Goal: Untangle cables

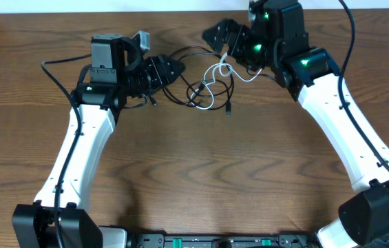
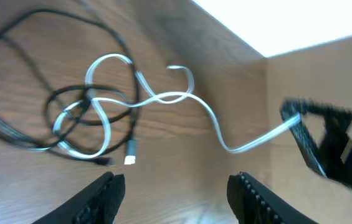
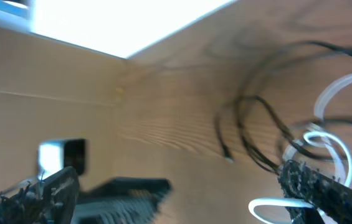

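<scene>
The cables lie tangled on the wooden table between my two grippers. The white cable [image 1: 211,86] loops through the black cables [image 1: 193,54] and runs right toward my right gripper [image 1: 216,38]. In the left wrist view the white cable [image 2: 163,96] crosses the black loops [image 2: 70,106] and ends against a finger of the right gripper [image 2: 316,140]. My left gripper [image 2: 176,186] is open and empty, just short of the tangle; overhead it [image 1: 177,69] points right. My right gripper [image 3: 176,186] is wide open, with a white loop [image 3: 331,143] against its right finger and black cords [image 3: 256,124] beyond.
A black cable's plug end [image 1: 228,109] lies loose below the tangle and also shows in the left wrist view [image 2: 130,155]. The table's far edge [image 1: 180,14] runs just behind the grippers. Thick black arm wires [image 1: 60,76] hang at both sides.
</scene>
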